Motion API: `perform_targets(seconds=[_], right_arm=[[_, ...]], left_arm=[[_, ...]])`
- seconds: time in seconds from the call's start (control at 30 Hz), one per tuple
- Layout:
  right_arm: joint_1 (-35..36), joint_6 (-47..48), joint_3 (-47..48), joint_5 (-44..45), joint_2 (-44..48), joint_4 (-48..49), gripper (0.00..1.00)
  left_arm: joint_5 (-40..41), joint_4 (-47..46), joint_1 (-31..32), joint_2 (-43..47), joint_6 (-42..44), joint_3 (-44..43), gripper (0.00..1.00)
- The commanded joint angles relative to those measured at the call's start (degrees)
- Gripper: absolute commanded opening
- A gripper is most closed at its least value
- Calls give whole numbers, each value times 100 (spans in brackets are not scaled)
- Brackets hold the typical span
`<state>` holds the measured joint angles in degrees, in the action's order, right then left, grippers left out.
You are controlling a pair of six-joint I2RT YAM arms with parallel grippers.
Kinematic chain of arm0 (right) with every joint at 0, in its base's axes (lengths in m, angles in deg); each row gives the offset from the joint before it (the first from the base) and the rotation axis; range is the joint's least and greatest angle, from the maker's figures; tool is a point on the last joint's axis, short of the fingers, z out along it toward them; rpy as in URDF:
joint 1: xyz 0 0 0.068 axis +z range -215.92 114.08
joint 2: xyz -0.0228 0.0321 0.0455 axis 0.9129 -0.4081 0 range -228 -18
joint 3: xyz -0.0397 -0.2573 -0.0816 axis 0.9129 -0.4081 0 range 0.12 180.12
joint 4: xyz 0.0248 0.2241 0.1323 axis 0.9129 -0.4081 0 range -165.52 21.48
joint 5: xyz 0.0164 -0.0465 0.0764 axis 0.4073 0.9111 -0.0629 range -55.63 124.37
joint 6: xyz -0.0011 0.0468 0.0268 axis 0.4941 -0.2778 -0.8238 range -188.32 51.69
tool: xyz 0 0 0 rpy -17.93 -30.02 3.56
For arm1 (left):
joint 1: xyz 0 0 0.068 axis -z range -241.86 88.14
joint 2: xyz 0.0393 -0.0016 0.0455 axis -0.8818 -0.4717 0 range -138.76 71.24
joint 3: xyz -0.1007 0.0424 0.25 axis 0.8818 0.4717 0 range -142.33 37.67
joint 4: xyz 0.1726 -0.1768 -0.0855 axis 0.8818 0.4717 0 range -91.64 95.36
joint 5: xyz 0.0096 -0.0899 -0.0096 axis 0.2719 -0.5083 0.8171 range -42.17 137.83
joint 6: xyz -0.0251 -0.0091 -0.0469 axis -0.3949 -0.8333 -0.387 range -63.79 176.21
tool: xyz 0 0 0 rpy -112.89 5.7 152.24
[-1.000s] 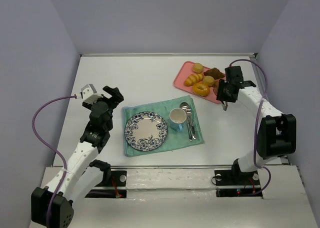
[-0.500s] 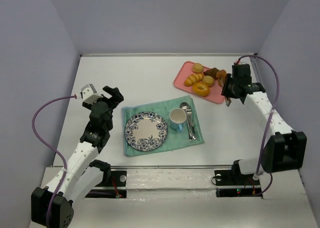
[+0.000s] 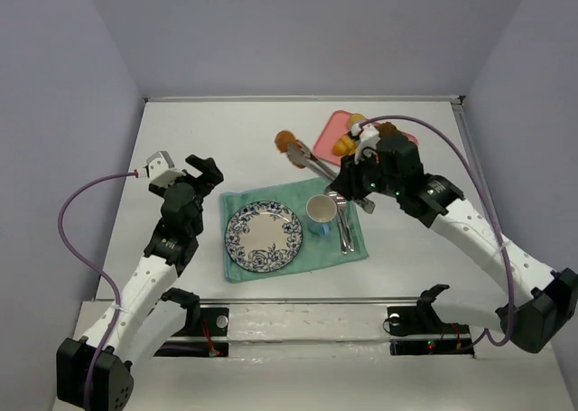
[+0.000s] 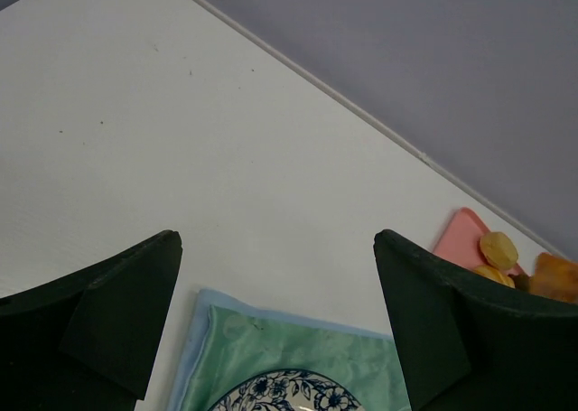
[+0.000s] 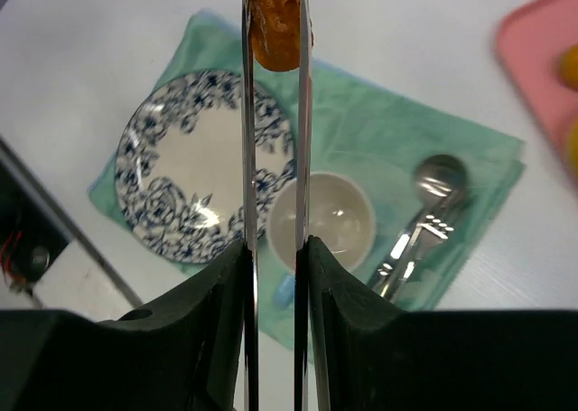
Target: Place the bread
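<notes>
My right gripper (image 3: 348, 181) is shut on a pair of metal tongs (image 3: 312, 163). The tongs' tips pinch a golden-brown piece of bread (image 3: 287, 142) and hold it in the air, over the table just beyond the far edge of the green cloth (image 3: 293, 194). In the right wrist view the bread (image 5: 275, 18) sits between the tong blades (image 5: 246, 158), above the far rim of the blue-patterned plate (image 5: 172, 203). The plate (image 3: 237, 226) lies on the cloth and has nothing on it. My left gripper (image 3: 194, 172) is open and holds nothing, left of the cloth.
A pink tray (image 3: 330, 129) at the back right holds more bread pieces (image 3: 346, 143). A white cup (image 3: 321, 210) and cutlery (image 3: 344, 226) lie on the cloth, right of the plate. The right arm partly hides the tray.
My right arm has swung from the pink tray to the left and forward. It carries the tongs with the bread from the tray's right edge to above the cloth's far edge. The left arm is still.
</notes>
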<state>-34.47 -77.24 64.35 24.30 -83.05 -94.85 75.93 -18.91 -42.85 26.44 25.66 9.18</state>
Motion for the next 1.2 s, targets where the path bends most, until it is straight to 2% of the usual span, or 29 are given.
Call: perform_targets(seconds=[0.0,0.23,0.3,0.6,0.97,1.17], right_arm=[[1054,619,204,-347,-428,216,25],[1944,831,398,-330,-1307,40,25],[2076,831,406,-373,-1448,-109,33],[2331,910,362,-514,-1563,-356,48],[2331,919,450,-251,-1519,-347,52],[2331,419,687,583,-1238,-110,45]], left_arm=[[126,-180,-20,164,-48,-7,99],[152,-135,-20,226,-66,19,99],[144,-144,-20,234,-74,28,99],[143,-179,-20,173,-66,19,99],[135,-171,-20,208,-66,28,99],[126,-179,-20,226,-66,37,99]])
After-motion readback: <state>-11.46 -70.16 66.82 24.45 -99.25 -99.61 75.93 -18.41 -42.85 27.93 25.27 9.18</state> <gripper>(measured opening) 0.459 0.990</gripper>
